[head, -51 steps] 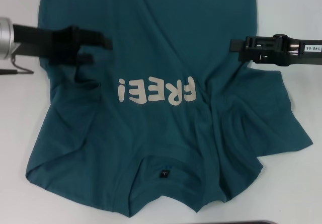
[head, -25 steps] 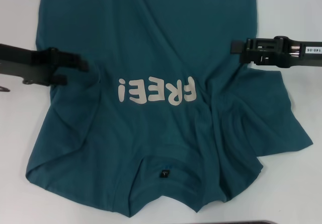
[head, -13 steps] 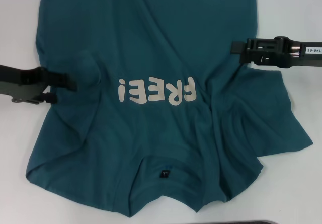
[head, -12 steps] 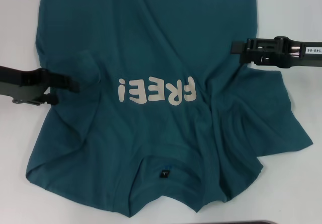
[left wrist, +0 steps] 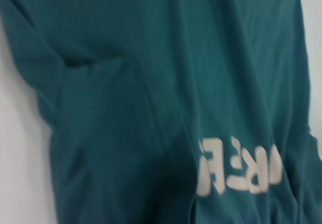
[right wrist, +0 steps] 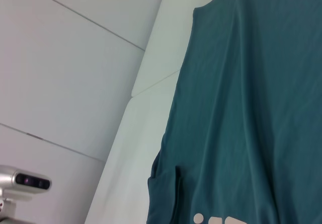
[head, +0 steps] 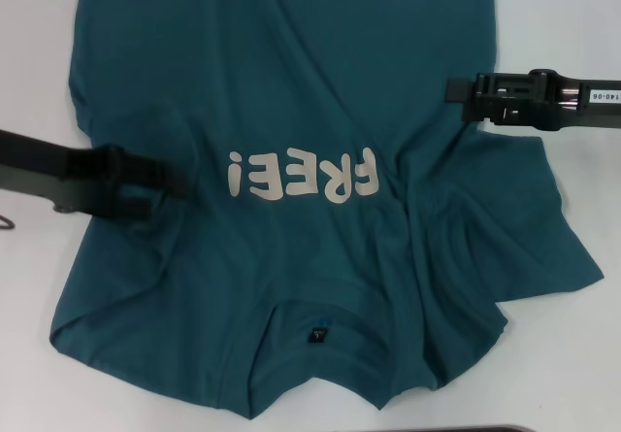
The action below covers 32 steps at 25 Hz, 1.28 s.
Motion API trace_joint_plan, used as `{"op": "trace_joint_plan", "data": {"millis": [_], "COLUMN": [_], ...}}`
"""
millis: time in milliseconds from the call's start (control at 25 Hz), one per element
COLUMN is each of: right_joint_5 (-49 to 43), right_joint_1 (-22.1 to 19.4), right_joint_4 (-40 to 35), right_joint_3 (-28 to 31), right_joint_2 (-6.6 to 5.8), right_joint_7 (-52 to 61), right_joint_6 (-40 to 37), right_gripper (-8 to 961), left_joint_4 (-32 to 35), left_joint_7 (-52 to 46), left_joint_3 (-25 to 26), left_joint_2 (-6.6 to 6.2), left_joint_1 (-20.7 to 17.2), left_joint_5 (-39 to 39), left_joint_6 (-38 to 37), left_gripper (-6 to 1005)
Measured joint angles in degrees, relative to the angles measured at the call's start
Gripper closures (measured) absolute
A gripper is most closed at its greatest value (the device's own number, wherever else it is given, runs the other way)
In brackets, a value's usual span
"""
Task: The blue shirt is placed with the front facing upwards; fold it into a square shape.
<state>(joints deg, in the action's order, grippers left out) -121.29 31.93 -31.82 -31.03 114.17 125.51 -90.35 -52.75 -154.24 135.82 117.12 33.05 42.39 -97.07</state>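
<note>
The blue shirt (head: 310, 83) lies spread on the white table with its front up. In the head view its cream "FREE!" lettering (head: 301, 175) reads upside down and the collar with a small dark neck label (head: 316, 335) is nearest me. My left gripper (head: 163, 191) is open, low over the shirt's left side just left of the lettering, over a folded-in bump of sleeve cloth (head: 136, 131). My right gripper (head: 451, 92) hovers at the shirt's right edge, above the spread, wrinkled right sleeve (head: 543, 228). The left wrist view shows the shirt (left wrist: 151, 108) close up; the right wrist view shows its far part (right wrist: 251, 108).
Bare white table (head: 563, 24) shows to the left and right of the shirt. A dark object (head: 485, 429) sits at the near edge. In the right wrist view, a silver camera-like device (right wrist: 25, 181) stands beyond the table against the wall panels.
My left gripper moved down and left to the shirt's left edge, then slid back right onto the cloth beside the lettering. The right arm stayed still.
</note>
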Motion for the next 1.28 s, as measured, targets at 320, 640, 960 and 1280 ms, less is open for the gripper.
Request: {"op": "trace_joint_plan", "data": {"millis": [320,640,960,1280], "right_joint_5": [0.0,-0.1,0.0,0.0], "right_joint_1": [-0.1,-0.2,-0.2,-0.7], "right_joint_4": [0.0,0.0,0.0,0.0], "right_joint_3": [0.0,0.0,0.0,0.0], "right_joint_2": [0.0,-0.03,-0.18,-0.26], "right_joint_7": [0.0,0.0,0.0,0.0], "right_joint_6": [0.0,0.1,0.1,0.0], "right_gripper": [187,191,196,201], "left_joint_4": [1.2,-0.9,-1.2,0.6], "left_joint_7": [2.9,-0.2,-0.3,-2.8], "left_joint_3": [3.3,3.3,2.7,2.4], "left_joint_2": [-0.57,-1.23,0.66,1.64], "left_joint_1": [0.2,-2.5,-3.1,-2.4], "left_joint_5": [4.2,-2.6,-3.3,-5.5], "left_joint_6": [-7.3,-1.1,-4.3,-2.5], "left_gripper": [231,231,231,232]}}
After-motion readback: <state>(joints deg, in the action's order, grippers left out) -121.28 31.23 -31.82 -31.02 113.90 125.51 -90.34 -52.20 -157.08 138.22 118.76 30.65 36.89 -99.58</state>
